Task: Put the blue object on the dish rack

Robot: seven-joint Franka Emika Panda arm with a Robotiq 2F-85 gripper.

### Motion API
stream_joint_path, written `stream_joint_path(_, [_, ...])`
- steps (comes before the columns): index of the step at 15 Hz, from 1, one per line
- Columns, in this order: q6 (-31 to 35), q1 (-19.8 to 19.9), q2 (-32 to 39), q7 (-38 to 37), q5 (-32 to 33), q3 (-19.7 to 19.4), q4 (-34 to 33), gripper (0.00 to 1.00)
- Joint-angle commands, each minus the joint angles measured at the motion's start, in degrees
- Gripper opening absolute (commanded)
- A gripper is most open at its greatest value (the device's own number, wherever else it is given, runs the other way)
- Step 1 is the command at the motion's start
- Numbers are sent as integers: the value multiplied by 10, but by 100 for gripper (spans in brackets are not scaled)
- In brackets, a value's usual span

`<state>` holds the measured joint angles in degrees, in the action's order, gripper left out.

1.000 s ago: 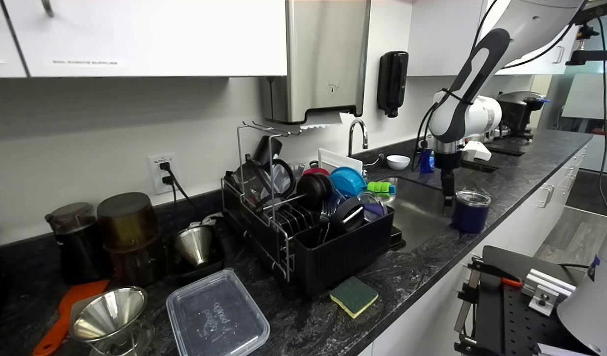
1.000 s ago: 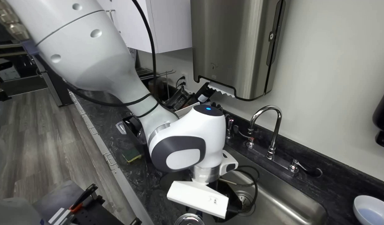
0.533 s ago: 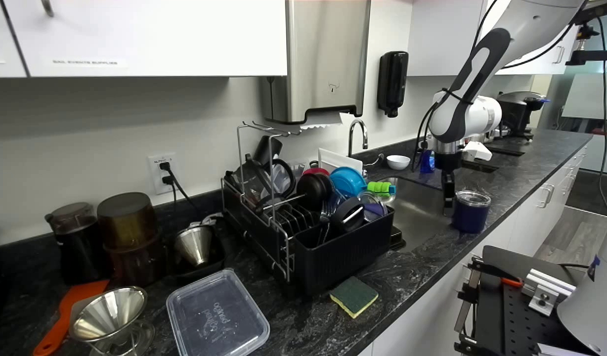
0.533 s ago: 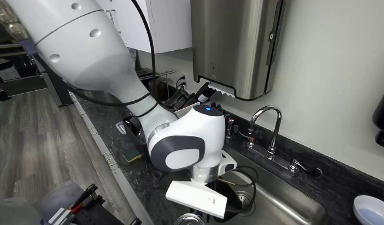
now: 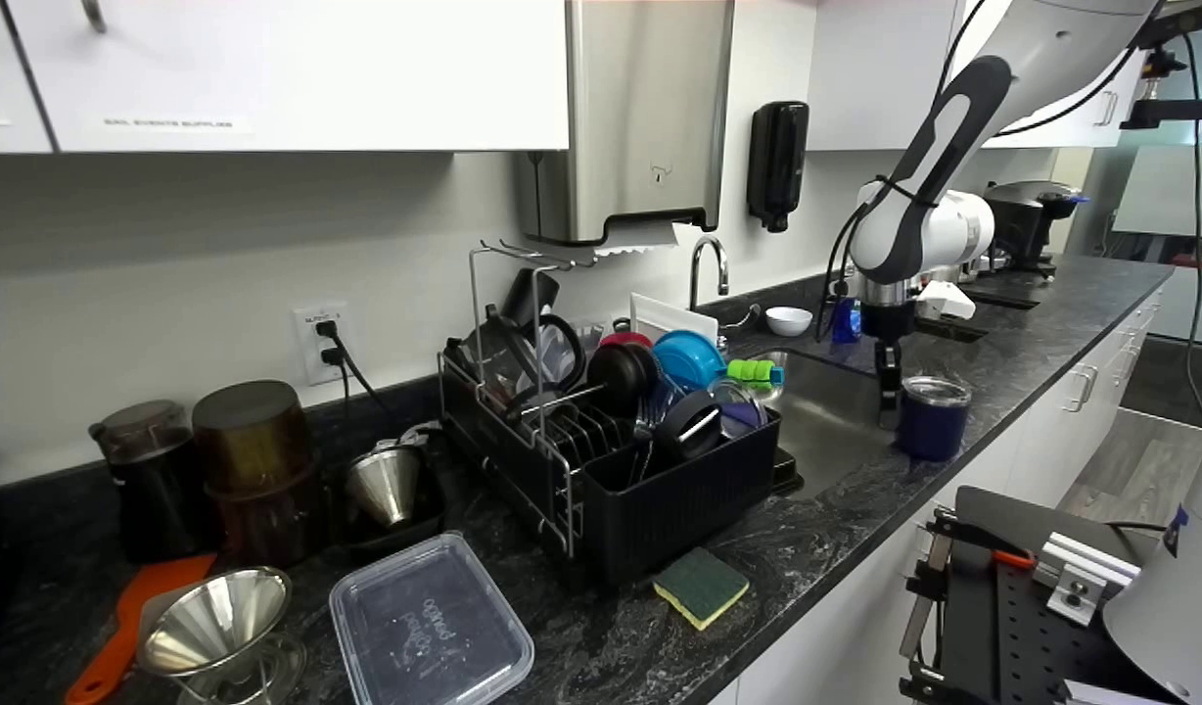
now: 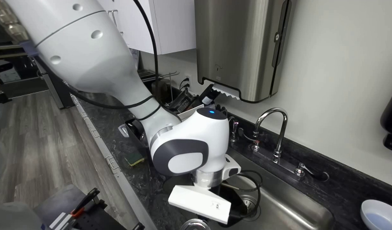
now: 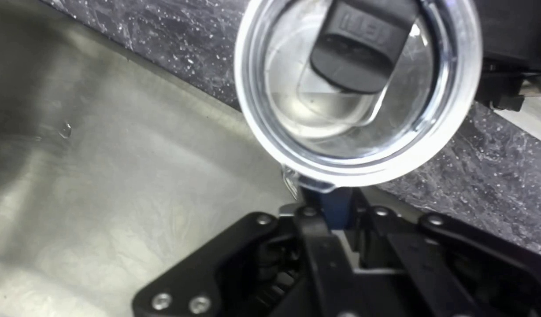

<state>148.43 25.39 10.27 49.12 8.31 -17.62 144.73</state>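
Observation:
The blue object, a navy mug (image 5: 932,426) with a clear lid, stands upright at the counter's front edge beside the sink. Its lid (image 7: 358,127) fills the upper wrist view, with a black slider on top. My gripper (image 7: 334,200) points down at the mug's side and is shut on its dark blue handle (image 7: 337,213); the fingertips are partly hidden under the lid rim. In an exterior view the gripper (image 5: 890,392) shows edge-on, left of the mug. The black dish rack (image 5: 679,519) stands further along the counter, full of dishes; the arm covers most of it in an exterior view.
Between rack and mug lies the steel sink (image 5: 826,411), with a tall faucet (image 6: 280,134) behind it. A sponge (image 5: 701,586) and a clear lidded container (image 5: 430,622) sit before the rack. A light-blue dish (image 5: 689,359) and pans crowd the rack, under a towel dispenser (image 5: 650,117).
The jaws have come together on the mug's handle. In the exterior views the mug has shifted very slightly, and the arm has hardly moved.

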Motion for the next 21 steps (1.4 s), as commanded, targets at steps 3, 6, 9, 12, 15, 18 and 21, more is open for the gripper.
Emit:
stream_joint_path(3, [-9,-2,-19,17,-7,-2,11,4])
stream_joint_path(6, [-17,2,-41,29,-20,0,16,4])
stream_joint_path(9, [-25,0,-75,53,-43,-3,21,4])
stream_joint_path(12, [-42,-8,-118,86,-60,-11,31,4])
stream_joint_path(15, [-92,-16,-172,157,-79,-21,45,4])
stream_joint_path(18, [-147,-32,-221,232,-109,-39,50,4])
stream_joint_path(21, [-193,-50,-258,292,-144,-60,48,4])
